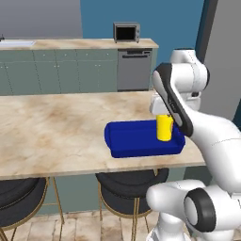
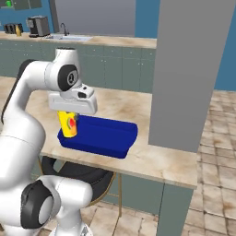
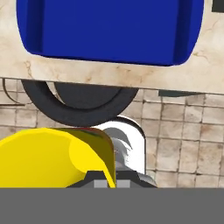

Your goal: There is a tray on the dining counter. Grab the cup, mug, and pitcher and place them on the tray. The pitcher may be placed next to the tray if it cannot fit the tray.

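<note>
My gripper (image 2: 68, 115) is shut on the cup (image 2: 68, 124), a yellow tumbler with a red-orange mark, gripped at its rim. The cup (image 1: 164, 128) hangs upright in the air on my side of the deep-blue tray (image 1: 136, 139), not yet over it. In the hand view the cup (image 3: 48, 157) lies close at the bottom, with the tray (image 3: 109, 30) and the dining counter (image 3: 109, 74) beyond it. A small amber shape (image 2: 18, 30) on the far counter looks like the pitcher. The mug is too small to make out.
Black round stools (image 1: 127, 186) stand under the dining counter's overhang. A grey pillar (image 2: 184, 73) rises just right of the tray. Behind are a cabinet counter with a microwave (image 1: 126, 32), a coffee machine (image 2: 37, 25) and a sink (image 2: 69, 37).
</note>
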